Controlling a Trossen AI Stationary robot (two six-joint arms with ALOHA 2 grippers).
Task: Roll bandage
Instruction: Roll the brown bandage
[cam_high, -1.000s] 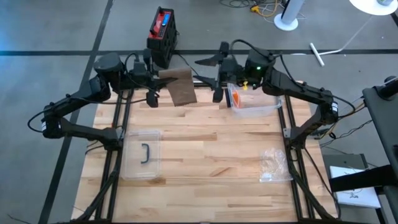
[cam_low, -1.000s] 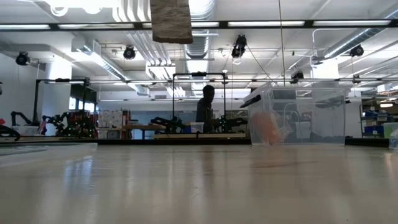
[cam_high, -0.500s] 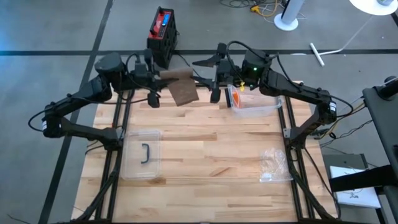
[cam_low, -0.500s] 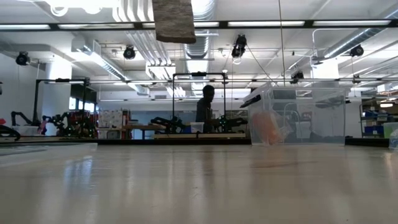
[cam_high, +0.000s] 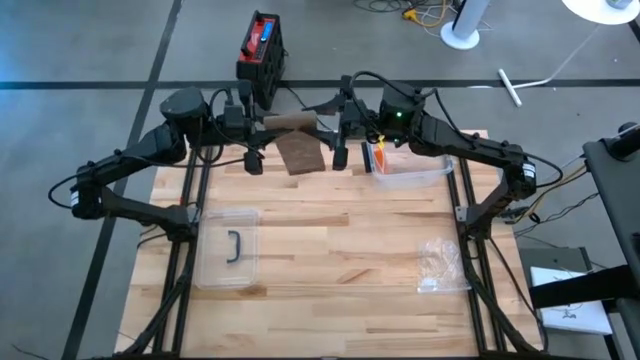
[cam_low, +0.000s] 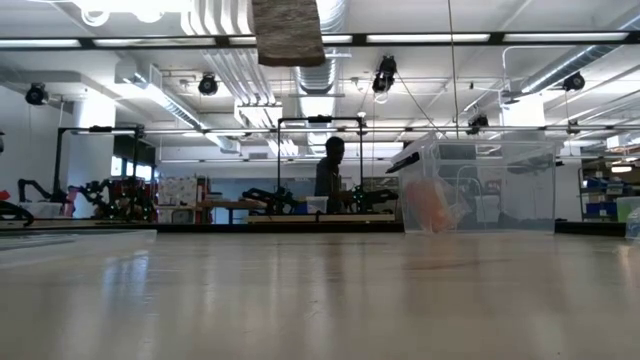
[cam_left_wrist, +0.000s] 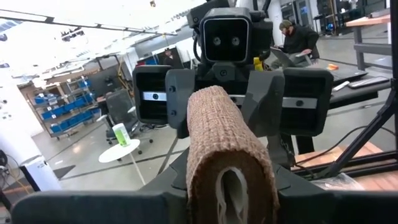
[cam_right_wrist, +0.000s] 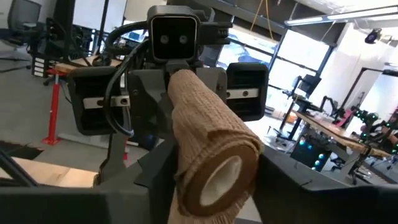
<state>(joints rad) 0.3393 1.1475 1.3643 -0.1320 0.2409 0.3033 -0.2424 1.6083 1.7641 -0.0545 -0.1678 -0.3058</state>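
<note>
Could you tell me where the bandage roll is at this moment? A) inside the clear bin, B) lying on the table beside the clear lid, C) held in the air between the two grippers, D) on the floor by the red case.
C: the bandage roll spans between the left gripper and the right gripper above the table's far edge, its loose tail hanging down.

Right up close here, the bandage (cam_right_wrist: 208, 155) fills the middle of the shot: a tan, ribbed roll seen end-on, its hollow pale core facing us, a loose layer folding off one side. Its near end sits between the right gripper (cam_right_wrist: 205, 186) and its dark fingers (cam_right_wrist: 155, 174), which frame the roll on either flank (contact itself is hard to judge). At the far end, facing us, is the left gripper (cam_right_wrist: 175, 93), camera eyes on top, holding the other end of the roll. Behind: a workshop with desks (cam_right_wrist: 329, 127) and bright windows.
</note>
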